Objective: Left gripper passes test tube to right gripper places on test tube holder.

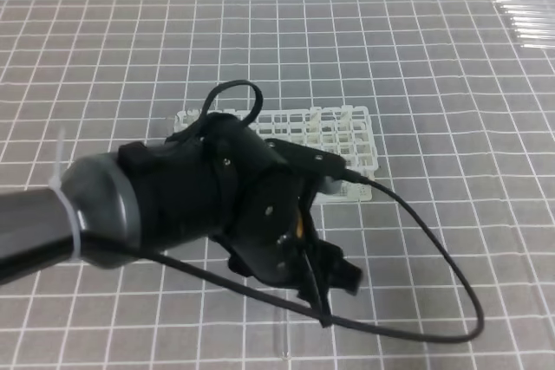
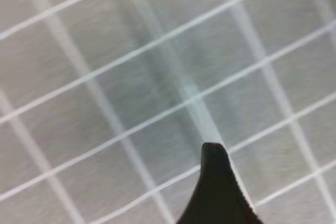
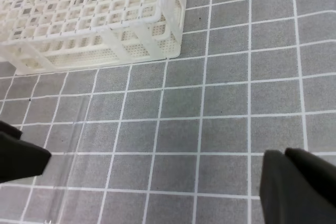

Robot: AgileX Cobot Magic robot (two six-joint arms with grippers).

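Note:
The test tube lies flat on the grey grid mat, a faint clear streak; its near end shows as the tube just below the left gripper. The left gripper, black with looping cables on a dark-grey sleeve, hangs low over the mat. In its wrist view the tube is a blurred pale line running up to a single black finger; the other finger is hidden. The white test tube holder stands behind the left gripper. The right gripper is open, its fingers wide apart over bare mat, right of the tube.
A ridged clear tray of tubes sits at the far right back corner. The left arm's black cable loops out over the mat to the right. The rack fills the upper left of the right wrist view.

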